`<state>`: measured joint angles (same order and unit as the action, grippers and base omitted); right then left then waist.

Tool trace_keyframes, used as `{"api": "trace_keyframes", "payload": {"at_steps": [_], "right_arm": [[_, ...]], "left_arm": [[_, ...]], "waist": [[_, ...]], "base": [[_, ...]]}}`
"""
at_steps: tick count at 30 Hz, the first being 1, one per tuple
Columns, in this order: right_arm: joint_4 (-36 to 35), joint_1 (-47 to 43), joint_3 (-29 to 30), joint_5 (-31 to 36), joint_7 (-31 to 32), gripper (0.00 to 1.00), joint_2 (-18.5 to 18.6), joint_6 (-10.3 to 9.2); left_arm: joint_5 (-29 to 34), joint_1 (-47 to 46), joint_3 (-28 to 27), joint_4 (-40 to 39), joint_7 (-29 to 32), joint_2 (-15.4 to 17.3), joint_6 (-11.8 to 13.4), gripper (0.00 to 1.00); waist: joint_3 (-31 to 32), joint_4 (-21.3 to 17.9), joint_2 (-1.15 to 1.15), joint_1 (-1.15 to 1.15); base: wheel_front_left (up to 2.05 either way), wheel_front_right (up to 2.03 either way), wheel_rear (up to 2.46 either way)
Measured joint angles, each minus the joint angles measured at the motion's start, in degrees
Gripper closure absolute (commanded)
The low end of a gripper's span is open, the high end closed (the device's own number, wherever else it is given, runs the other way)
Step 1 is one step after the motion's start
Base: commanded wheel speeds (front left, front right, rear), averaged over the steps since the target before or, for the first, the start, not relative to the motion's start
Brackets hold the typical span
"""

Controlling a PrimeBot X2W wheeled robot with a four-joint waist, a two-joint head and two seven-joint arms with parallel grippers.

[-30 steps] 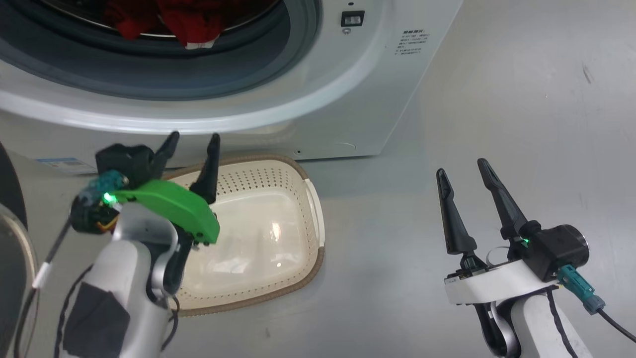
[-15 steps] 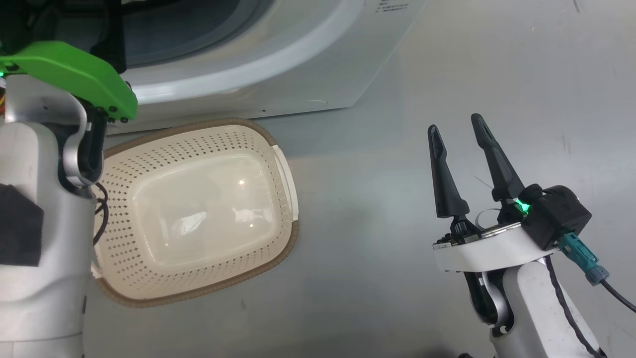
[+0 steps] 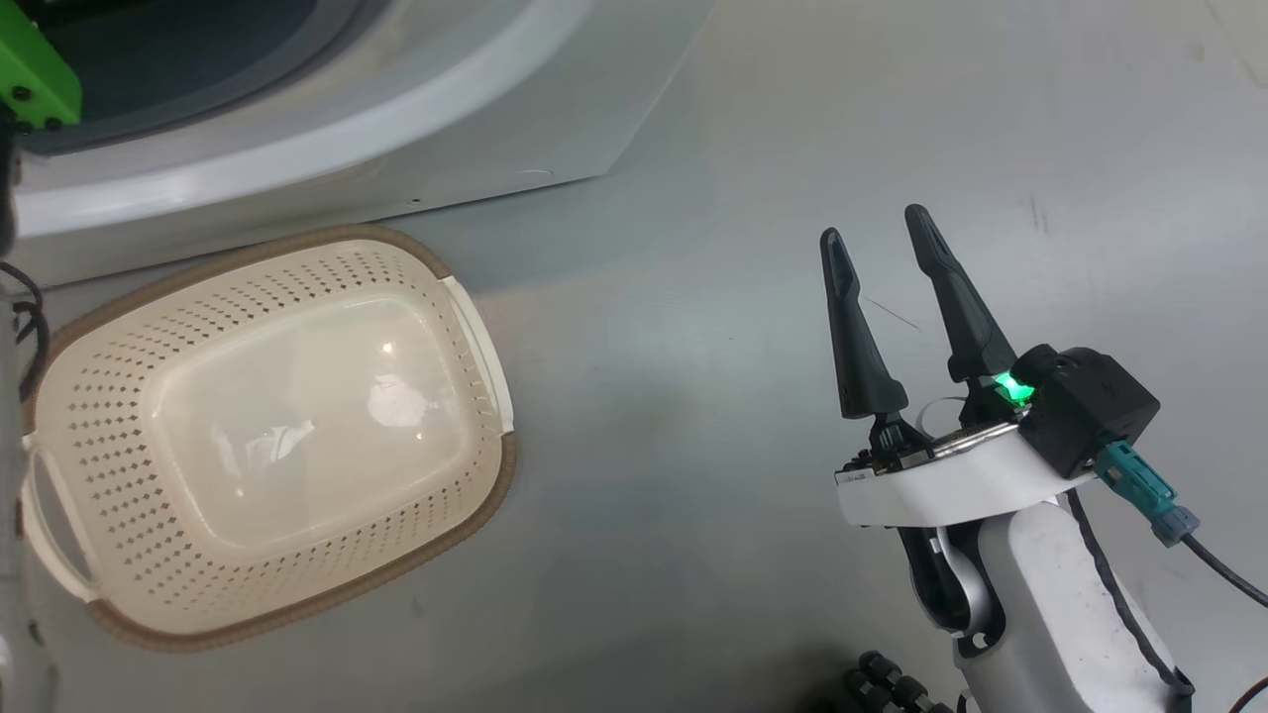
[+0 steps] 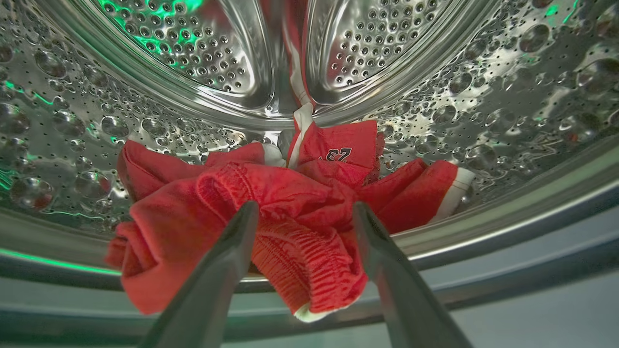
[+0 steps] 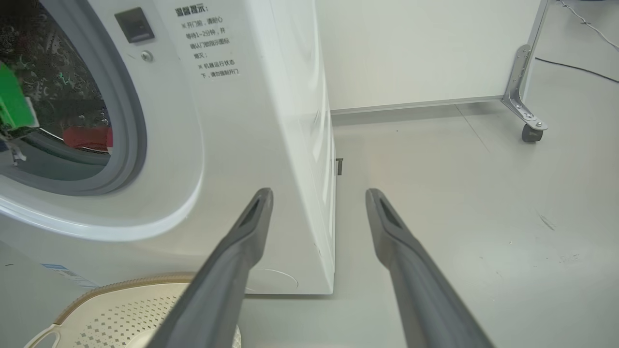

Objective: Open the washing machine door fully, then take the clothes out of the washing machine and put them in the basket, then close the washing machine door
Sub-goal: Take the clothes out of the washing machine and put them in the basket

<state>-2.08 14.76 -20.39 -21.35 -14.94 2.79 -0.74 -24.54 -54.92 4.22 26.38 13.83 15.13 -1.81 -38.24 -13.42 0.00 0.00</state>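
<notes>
My left gripper (image 4: 304, 210) stands open inside the steel drum of the washing machine (image 4: 435, 58). Its two fingers reach either side of a bunched fold of the red clothes (image 4: 290, 193), which lie in a heap at the drum's front lip. The clothes (image 5: 87, 137) also show through the drum opening in the right wrist view. The cream basket (image 3: 248, 253) sits empty on the floor below the washing machine (image 3: 297, 129). My right gripper (image 3: 874, 226) hangs open over bare floor to the basket's right, holding nothing. The washing machine door is out of view.
My left arm's green cover (image 3: 30, 79) sits at the machine's opening. A white partition on a castor foot (image 5: 529, 128) stands behind the machine's right side. Grey floor (image 3: 693, 396) lies between the basket and my right arm.
The head camera has swung, shifting the machine and basket up and left in its picture. My left gripper has moved from over the basket into the drum. The right gripper has stayed open.
</notes>
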Motion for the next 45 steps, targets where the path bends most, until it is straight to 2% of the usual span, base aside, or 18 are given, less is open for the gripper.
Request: {"api": "trace_keyframes", "payload": {"at_steps": [8,17,18,19,20,21,31,45], "right_arm": [[0.3,0.1,-0.2,-0.3,0.0,0.00,0.0,-0.94],[0.6,0.8,-0.2,-0.3,0.0,0.00,0.0,-1.21],[0.7,0.9,-0.2,-0.3,0.0,0.00,0.0,-1.21],[0.7,1.1,-0.2,-0.3,0.0,0.00,0.0,-1.22],[0.7,1.1,-0.2,-0.3,0.0,0.00,0.0,-1.22],[0.8,1.3,-0.2,-0.3,0.0,0.00,0.0,-1.21],[1.2,1.6,0.0,-0.1,0.0,0.00,0.0,-1.44],[2.9,1.8,0.6,2.8,0.0,0.00,0.0,-1.34]], "left_arm": [[0.8,-3.8,0.8,5.5,3.3,1.2,-0.5,0.00],[1.7,-6.1,2.3,10.9,8.3,2.1,-0.5,0.00],[1.7,-6.5,2.6,11.4,9.0,2.1,-0.5,0.20],[1.7,-6.7,2.9,11.8,9.3,2.1,-0.6,0.46],[1.7,-6.7,2.9,11.8,9.3,2.1,-0.6,0.67],[1.9,-7.1,3.1,12.2,9.4,2.1,-0.6,1.00],[2.1,-9.0,3.4,13.5,7.7,1.5,-1.3,1.00],[2.5,-8.1,3.0,13.7,-5.8,-2.1,-1.5,1.00]], "waist": [[-1.4,-2.5,0.00,0.00],[-1.8,-2.8,0.00,0.00],[-1.8,-2.8,0.00,0.00],[-1.8,-2.7,0.00,0.00],[-1.8,-2.7,0.00,0.00],[-1.8,-2.6,0.00,0.00],[-1.6,-2.1,0.00,0.00],[0.5,0.2,0.00,0.00]], "base": [[0.00,0.00,0.00],[0.00,0.00,0.00],[0.00,0.00,0.00],[0.00,0.00,0.00],[0.00,0.00,0.00],[0.00,0.00,0.00],[0.00,0.00,0.00],[0.00,0.00,0.00]]}}
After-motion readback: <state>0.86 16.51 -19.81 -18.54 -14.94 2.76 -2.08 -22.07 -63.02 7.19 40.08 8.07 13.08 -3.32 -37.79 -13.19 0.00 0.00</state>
